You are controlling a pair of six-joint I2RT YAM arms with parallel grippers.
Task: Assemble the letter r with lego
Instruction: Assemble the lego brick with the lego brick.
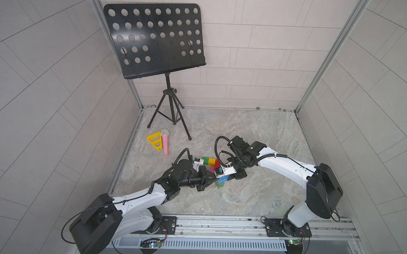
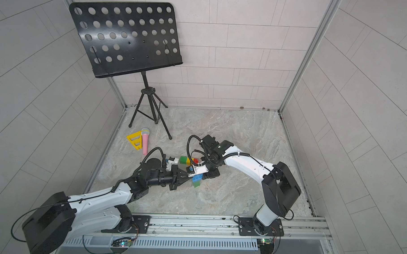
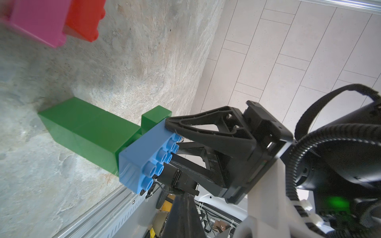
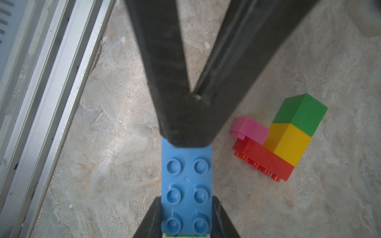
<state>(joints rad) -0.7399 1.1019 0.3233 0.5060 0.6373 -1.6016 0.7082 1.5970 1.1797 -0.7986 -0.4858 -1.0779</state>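
Observation:
My right gripper (image 4: 186,206) is shut on the long blue lego brick (image 4: 186,181), one finger on each long side. In the left wrist view the blue brick (image 3: 144,156) sits studs-out on a stack of green bricks (image 3: 88,131), with another green brick (image 3: 155,118) under its far end. My left gripper (image 3: 185,195) is shut and empty. Its tip lies over the blue brick's other end (image 4: 186,142). Both grippers meet mid-table in both top views (image 1: 220,178) (image 2: 193,177). A second cluster of green, yellow, pink and red bricks (image 4: 288,134) lies on the table beside them.
A black music stand (image 1: 154,39) on a tripod stands at the back left. A yellow plastic triangle (image 1: 154,141) and a pink toy microphone (image 1: 165,142) lie at the left. A metal rail (image 1: 217,222) runs along the front edge.

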